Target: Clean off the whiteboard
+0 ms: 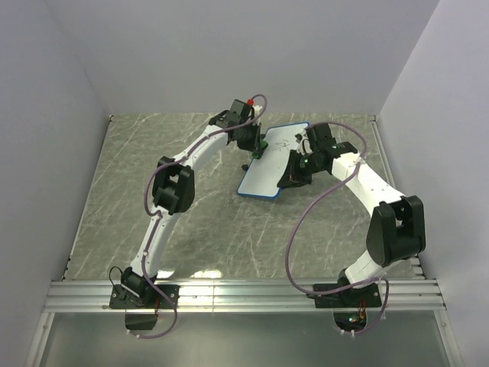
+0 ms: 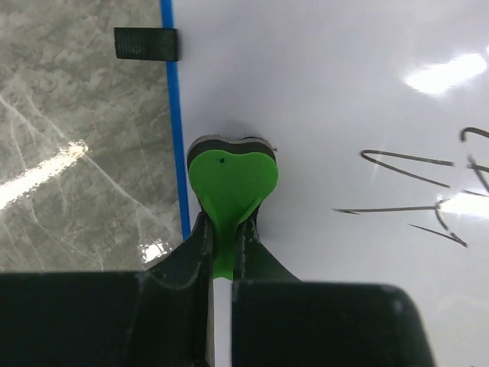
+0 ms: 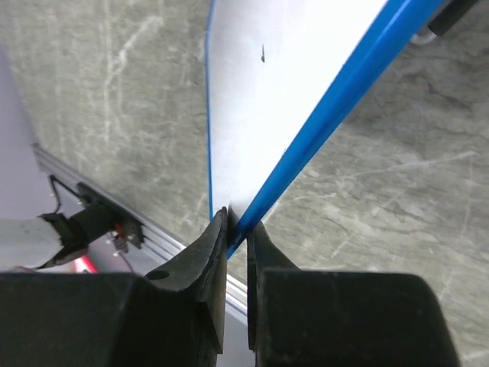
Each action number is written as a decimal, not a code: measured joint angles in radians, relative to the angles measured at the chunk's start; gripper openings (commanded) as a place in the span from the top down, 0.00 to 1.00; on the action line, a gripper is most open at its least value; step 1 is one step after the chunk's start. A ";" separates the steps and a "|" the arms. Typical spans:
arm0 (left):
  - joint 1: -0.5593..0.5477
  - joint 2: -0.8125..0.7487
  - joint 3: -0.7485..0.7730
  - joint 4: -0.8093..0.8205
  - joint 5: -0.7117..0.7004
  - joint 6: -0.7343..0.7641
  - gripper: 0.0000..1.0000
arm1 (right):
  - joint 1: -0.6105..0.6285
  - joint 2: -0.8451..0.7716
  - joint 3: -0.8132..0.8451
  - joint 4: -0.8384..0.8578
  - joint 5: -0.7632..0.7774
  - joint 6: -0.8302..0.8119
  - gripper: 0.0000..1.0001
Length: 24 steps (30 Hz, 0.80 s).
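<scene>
The whiteboard, white with a blue frame, lies tilted in the middle of the table. Thin dark scribbles mark its face near its far end. My left gripper is shut on the green-and-black eraser, which rests on the board's face just inside the left blue frame edge. My right gripper is shut on the board's right blue edge; its fingers pinch the frame in the right wrist view. A black foot sticks out from the board's side.
The table is grey marble-patterned, enclosed by white walls at the back and sides. A metal rail runs along the near edge where both arm bases are bolted. Purple cables loop along both arms.
</scene>
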 measured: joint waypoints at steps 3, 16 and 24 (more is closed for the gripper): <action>-0.013 -0.015 -0.001 -0.003 0.004 0.035 1.00 | 0.015 0.000 0.003 -0.025 0.035 -0.004 1.00; -0.170 -0.214 -0.010 -0.012 0.066 0.105 1.00 | 0.058 -0.025 -0.051 -0.018 -0.015 -0.071 1.00; -0.176 -0.192 -0.015 -0.018 -0.058 0.077 1.00 | 0.066 -0.045 -0.065 -0.018 -0.030 -0.084 1.00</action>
